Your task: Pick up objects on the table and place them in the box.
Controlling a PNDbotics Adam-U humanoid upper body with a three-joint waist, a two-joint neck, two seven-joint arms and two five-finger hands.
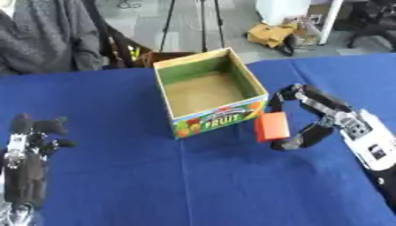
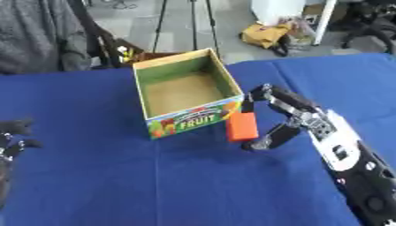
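An orange block (image 1: 272,126) hangs just right of the box's front right corner, pinched between the fingers and thumb of my right hand (image 1: 318,115). The box (image 1: 207,92) is an open cardboard carton with green inner walls, a bare brown floor and the word FRUIT on its front; nothing shows inside it. My left hand (image 1: 31,143) hovers over the lower left of the blue table (image 1: 201,181), fingers up and relaxed, holding nothing.
A person in a grey top sits at the far left edge behind the table. Tripod legs, a yellow bag (image 1: 271,34) and a chair stand on the floor beyond the far edge.
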